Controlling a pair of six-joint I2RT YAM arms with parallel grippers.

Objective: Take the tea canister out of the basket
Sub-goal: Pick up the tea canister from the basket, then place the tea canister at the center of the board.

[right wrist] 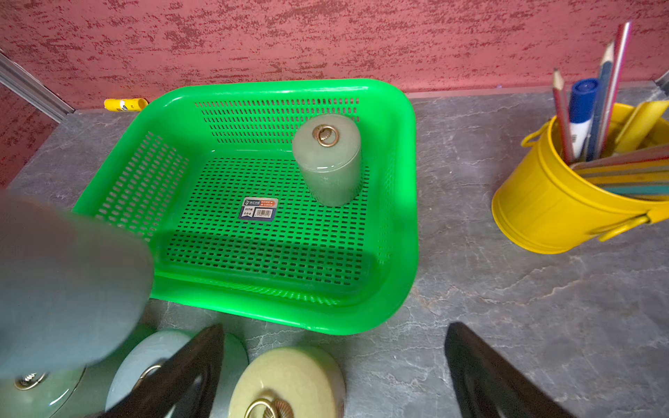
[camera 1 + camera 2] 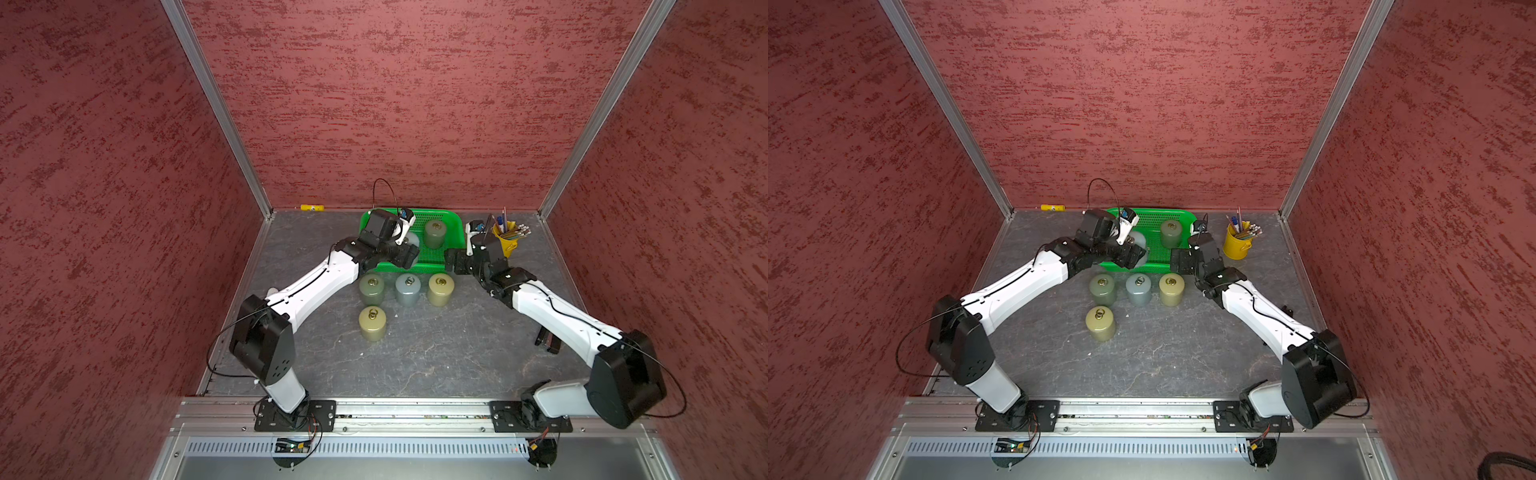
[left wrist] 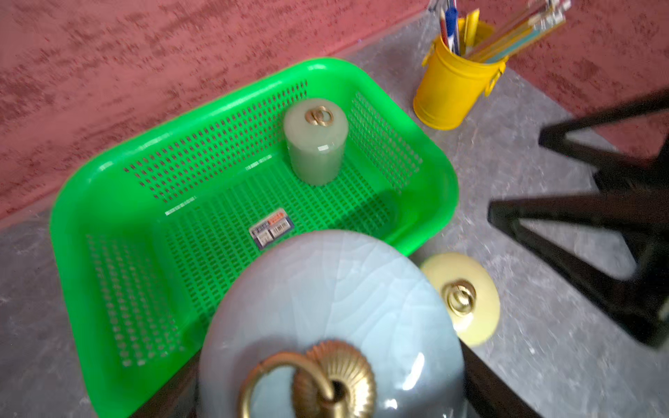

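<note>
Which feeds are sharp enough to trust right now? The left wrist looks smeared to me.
Left wrist view: motion-blurred throughout, the held blue-grey canister filling the foreground and the basket rim smeared. Right wrist view: crisp, the sticker barcode visible, but that canister is a soft out-of-focus blob. Both top views: evenly lit, no blur, though wide-angle.

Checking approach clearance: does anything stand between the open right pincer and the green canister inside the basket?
Only the basket's near wall, between the right pincer and the green canister; nothing else visible lies on that line.
</note>
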